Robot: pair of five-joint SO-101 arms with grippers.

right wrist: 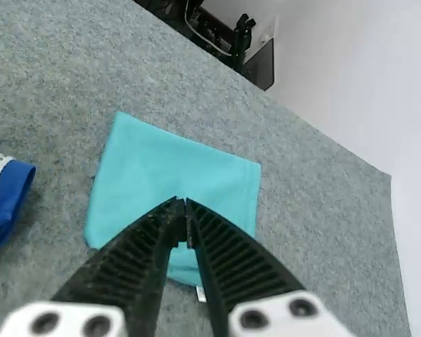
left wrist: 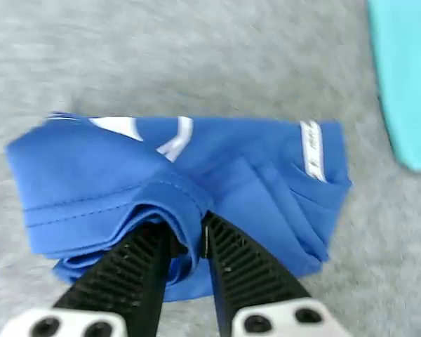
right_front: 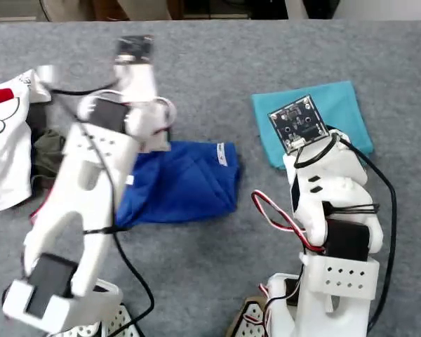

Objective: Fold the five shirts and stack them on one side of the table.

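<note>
— Shirts in the high view: where do they lie?

— The blue shirt (right_front: 182, 182) lies half-folded near the middle of the grey table (right_front: 217, 63), partly under the left arm (right_front: 91, 175). The teal shirt (right_front: 337, 112) sits folded flat toward the far right, just beyond the right arm (right_front: 330, 203). A white shirt (right_front: 7, 147) and a dark green garment (right_front: 49, 151) are heaped unfolded at the left edge.

— And the left wrist view?

— The left gripper (left wrist: 196, 226) is pinched closed on a doubled hem of the blue shirt. I'd judge a fold is in hand. Done well, the hem is carried low and straight across toward the side with the white tag (left wrist: 312, 151). That way the layer lands edge on edge instead of bunching, and the cloth is let go only once it lies flat.

— The right wrist view?

— The right gripper (right wrist: 184, 203) hangs above the teal shirt, jaws together on nothing.

— Room to move?

— Bare table separates blue from teal, and that gap looks wide enough to finish the fold without disturbing the teal one. There is also open table beyond both shirts. The heap on the left lies near the blue shirt, but the arm hides whether they touch, so a pull that way could drag loose cloth along. The teal shirt's spot seems the likely place for the stack.
</note>
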